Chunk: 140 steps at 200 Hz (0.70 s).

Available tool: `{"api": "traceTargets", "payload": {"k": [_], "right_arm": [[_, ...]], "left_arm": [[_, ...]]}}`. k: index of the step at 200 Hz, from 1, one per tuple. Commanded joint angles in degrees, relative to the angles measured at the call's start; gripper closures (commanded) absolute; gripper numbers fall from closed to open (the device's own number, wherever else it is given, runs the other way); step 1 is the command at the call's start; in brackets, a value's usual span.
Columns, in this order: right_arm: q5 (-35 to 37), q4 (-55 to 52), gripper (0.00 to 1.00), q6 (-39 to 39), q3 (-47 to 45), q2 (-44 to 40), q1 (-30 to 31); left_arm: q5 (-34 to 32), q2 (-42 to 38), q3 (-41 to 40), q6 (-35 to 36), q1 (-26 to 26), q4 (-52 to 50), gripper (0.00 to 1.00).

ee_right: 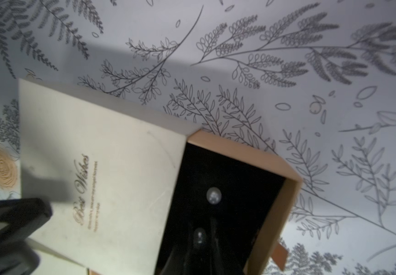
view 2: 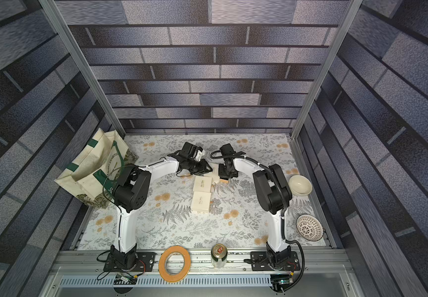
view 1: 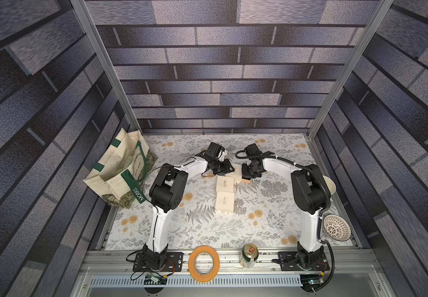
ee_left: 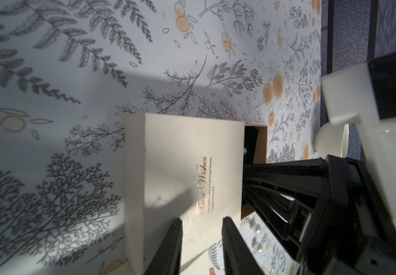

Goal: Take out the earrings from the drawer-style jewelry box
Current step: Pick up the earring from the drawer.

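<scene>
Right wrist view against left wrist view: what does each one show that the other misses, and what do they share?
Only the right wrist view: a clear view of the black inside of the drawer, with one loose earring lying in it and another earring between the fingertips of the right gripper. Whether that one is gripped is unclear.
Only the left wrist view: two earrings on the table, and a white bowl.
Both: the cream box lettered Best Wishes, with its drawer pulled out.
</scene>
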Motion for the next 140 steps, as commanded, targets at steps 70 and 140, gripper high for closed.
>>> {"api": "traceTargets", "payload": {"k": [70,140], "right_arm": [[1.8,-1.9,0.86,-0.9,1.2,-2.3,0.4],[2.8,-2.1,0.86,-1.2,0.9,-3.4,0.4]], "left_arm": [[-2.7,-0.6,-2.2,0.2,0.9,-4.5,0.68],[-2.7,-0.6,-2.1,0.3,0.8,-4.6,0.68]]}}
